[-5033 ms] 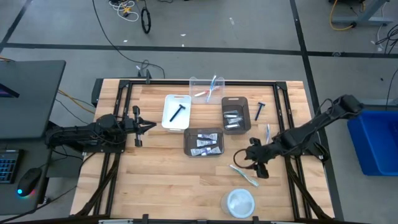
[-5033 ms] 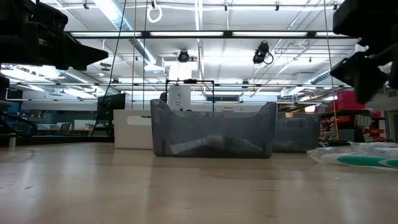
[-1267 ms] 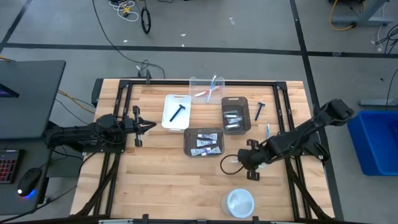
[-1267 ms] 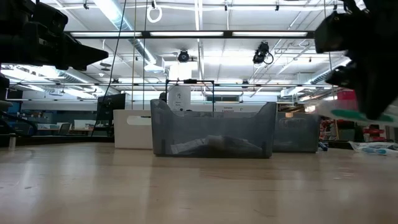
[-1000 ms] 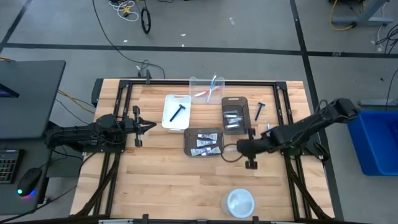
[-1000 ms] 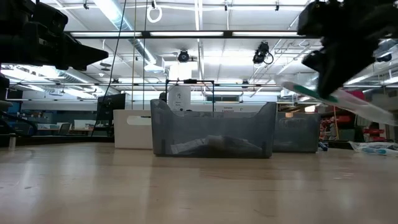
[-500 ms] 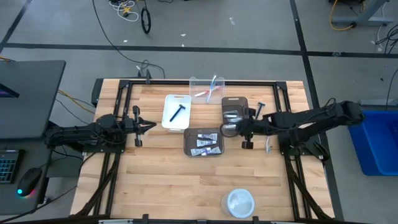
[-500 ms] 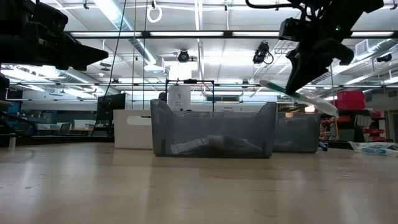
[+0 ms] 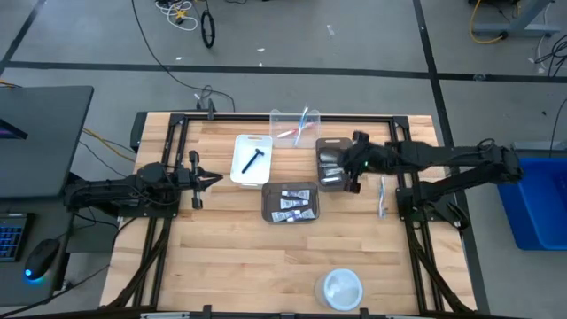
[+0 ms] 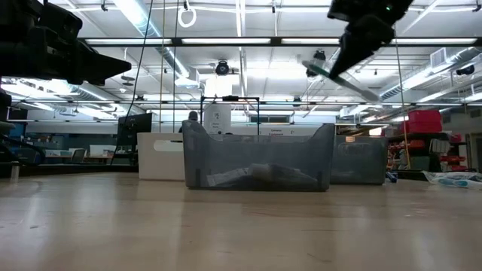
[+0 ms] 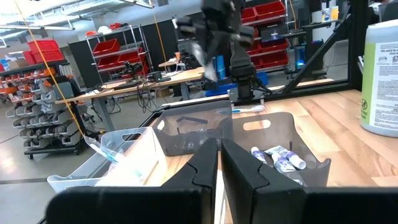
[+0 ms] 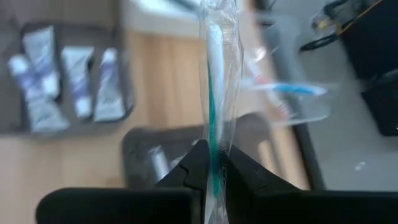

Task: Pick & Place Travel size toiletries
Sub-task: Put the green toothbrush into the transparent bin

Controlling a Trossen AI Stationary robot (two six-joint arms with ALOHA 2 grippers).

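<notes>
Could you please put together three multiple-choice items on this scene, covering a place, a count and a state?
1. Where does the right gripper hang?
A. over the round dish
B. over the dark bin nearest the right arm
C. over the white bin

2. How many razors lie in the white bin?
A. none
B. one
C. three

3. What does the right gripper do?
A. stands open and empty
B. grips a wrapped toothbrush
C. grips a razor

Answers:
1 B: in the high view it sits at the edge of the dark bin.
2 B: a single razor shows there.
3 B: the right wrist view shows its fingers closed on the toothbrush, which has a green stripe.
</notes>
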